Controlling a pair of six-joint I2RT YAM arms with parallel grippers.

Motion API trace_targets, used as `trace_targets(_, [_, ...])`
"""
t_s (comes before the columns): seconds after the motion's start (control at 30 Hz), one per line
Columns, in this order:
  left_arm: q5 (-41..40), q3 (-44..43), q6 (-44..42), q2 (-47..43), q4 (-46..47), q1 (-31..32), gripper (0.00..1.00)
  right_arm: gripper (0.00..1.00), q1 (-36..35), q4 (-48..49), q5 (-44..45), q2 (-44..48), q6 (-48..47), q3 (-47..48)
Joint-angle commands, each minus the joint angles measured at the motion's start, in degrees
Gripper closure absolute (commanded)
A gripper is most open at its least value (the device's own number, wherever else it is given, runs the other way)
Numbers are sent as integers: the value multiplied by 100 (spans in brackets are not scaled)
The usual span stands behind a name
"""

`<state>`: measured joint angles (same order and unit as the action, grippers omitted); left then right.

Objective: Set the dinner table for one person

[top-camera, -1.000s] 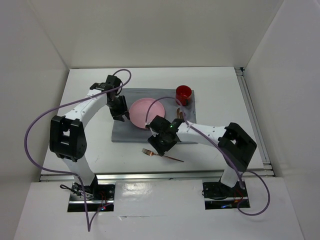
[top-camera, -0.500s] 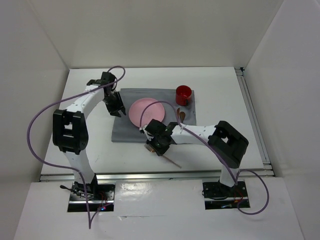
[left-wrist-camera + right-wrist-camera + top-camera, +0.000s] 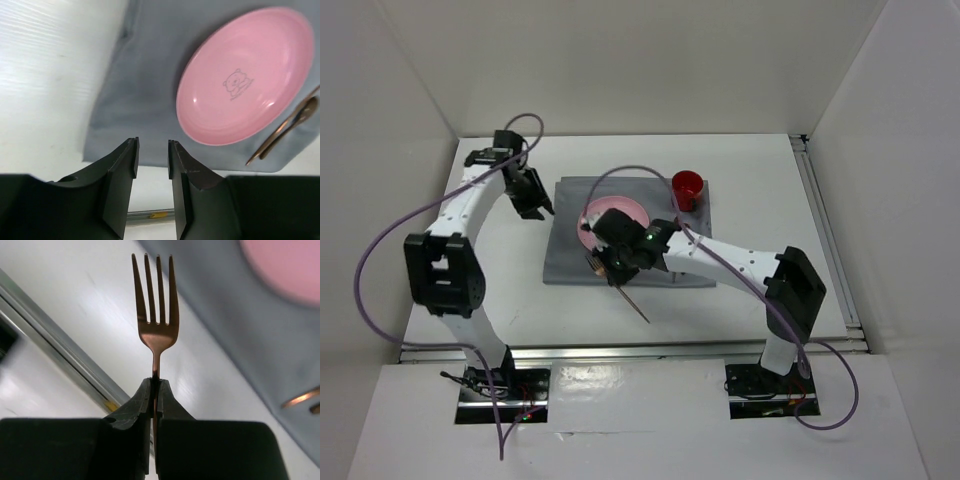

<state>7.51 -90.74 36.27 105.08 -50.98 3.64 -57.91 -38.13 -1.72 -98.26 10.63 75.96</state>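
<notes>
While right fingers (image 3: pixel 132 407) clamp fork (image 3: pixel 156 305), table (image 3: pixel 70 295) lies beneath.

Bright, even white light; the wrist views lose focus with depth.

From above, the bench (image 3: pixel 750 170) is sharp and evenly lit, the arms throwing only faint, soft shadows. In the left wrist view, pale glare washes the bench at upper left, the pink plate (image 3: pixel 245 75) has a mild sheen, and the left claw (image 3: pixel 152 150) is near-black. In the right wrist view the fork (image 3: pixel 154 300) is crisp above the dark right claw (image 3: pixel 155 383), while the grey cloth (image 3: pixel 240 340) and the rail (image 3: pixel 60 345) are blurred.
</notes>
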Motion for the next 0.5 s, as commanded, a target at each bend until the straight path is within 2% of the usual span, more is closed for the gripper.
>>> trace_targets(0.0, [-171, -357, -51, -1188, -438, -468, 53, 100, 148, -72, 128, -445, 877, 1453])
trace_targets(0.17, [-109, -190, 205, -2288, -492, -882, 52, 100, 526, 130, -302, -1756, 2406, 3211])
trace_targets(0.2, [-109, -77, 266, -2447, -440, -969, 52, 100, 587, 130, -242, -2002, 2574, 3841])
trace_targets(0.23, [-109, -6, 353, -2727, -439, -970, 52, 100, 588, 130, -128, -2509, 2906, 4195])
trace_targets(0.3, [-40, 231, 406, -3001, -439, -1049, 52, 100, 640, 340, 126, -2934, 3102, 4854])
trace_targets(0.47, [23, 530, 469, -3564, -439, -1234, 52, 100, 693, 904, 303, -3954, 3629, 5551])
